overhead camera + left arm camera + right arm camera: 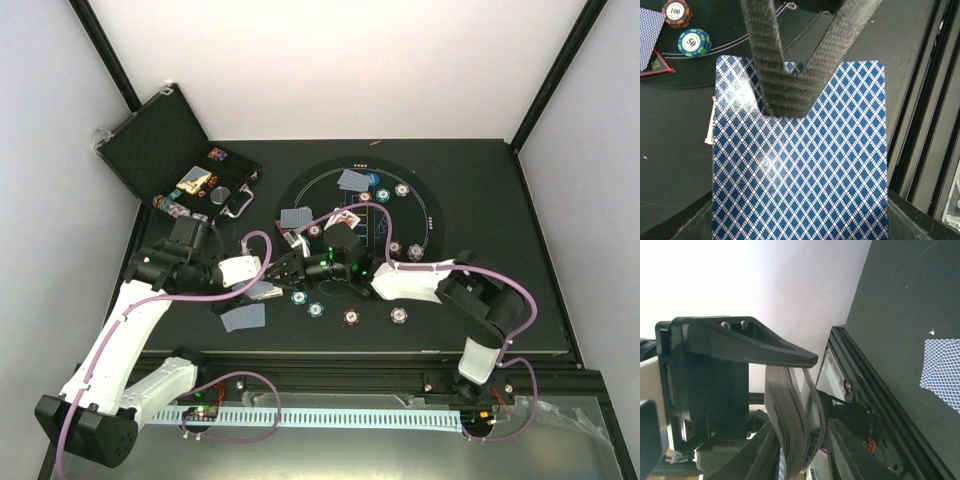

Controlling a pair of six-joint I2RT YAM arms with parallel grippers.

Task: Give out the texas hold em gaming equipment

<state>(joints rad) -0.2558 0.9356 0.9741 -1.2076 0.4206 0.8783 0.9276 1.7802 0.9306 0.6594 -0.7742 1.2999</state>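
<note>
Nearest my side, two overlapping dealt cards lie flat on the dark surface (500, 200), just left of a loose row of chips (351, 317). Above that, the left fingers (765, 55) are closed flat on a single card (800, 170). Its long axis runs in line with the fingers, and the tips pinch it near one short end, so most of the glossy blue diamond-lattice back hangs free. That lengthwise hold is what I judge the laydown turns on, and the left arm is the nearer one to the near-left places. Beyond the held card's left corner I see a teal chip (694, 42), a brown-red chip (677, 12) and the red triangle marker (655, 67), all apart from it. Right beside it, the right fingers (745, 342) appear clamped on a bowed stack of cards (790, 435), seen edge-on, grey and layered. Farther out, two more pairs of face-down cards and some face-up cards (297, 217) rest on the round mat (325, 195), with the foam-lined case (160, 135) open at the far left.
</note>
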